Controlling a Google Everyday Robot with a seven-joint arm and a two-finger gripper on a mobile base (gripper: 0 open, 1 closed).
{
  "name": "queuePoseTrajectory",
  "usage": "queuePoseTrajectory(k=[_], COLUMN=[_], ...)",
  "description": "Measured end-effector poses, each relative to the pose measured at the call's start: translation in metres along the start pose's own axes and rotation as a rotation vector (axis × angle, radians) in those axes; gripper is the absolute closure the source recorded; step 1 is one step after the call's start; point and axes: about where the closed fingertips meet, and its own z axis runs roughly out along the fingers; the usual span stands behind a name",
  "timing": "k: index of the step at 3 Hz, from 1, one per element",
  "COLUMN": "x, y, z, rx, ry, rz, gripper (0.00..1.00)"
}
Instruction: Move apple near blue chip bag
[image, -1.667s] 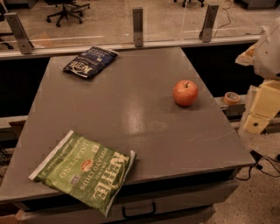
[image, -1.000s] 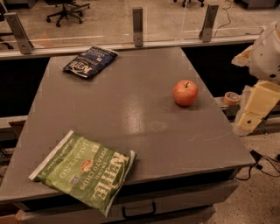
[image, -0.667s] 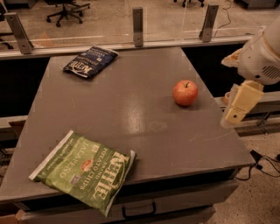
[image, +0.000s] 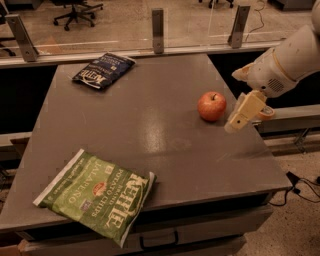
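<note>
The red-orange apple (image: 211, 106) with a short dark stem stands on the right part of the grey table (image: 150, 130). The dark navy-blue chip bag (image: 103, 70) lies flat at the table's far left corner, well apart from the apple. My gripper (image: 239, 120) hangs from the white arm at the right edge of the view, just right of the apple and slightly lower in the picture, not touching it. It holds nothing.
A larger green jalapeno chip bag (image: 99, 192) lies at the table's front left, overhanging the front edge. A glass barrier with metal posts (image: 158, 30) runs behind the table. A drawer handle (image: 157, 241) shows below the front edge.
The arm and gripper have swung in from the right edge of the view toward the apple and over the table's right side. The apple and both bags have not moved.
</note>
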Motion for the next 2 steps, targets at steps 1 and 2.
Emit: queuePoseTrajectory(k=[1,2], x=[-0.003,0.000], y=[-0.019,-0.039], z=[0.032,0.060], rx=[-0.020,-0.021], ry=[-0.089,-0.144], rz=[0.058,0.127], gripper=[0.00,0.18])
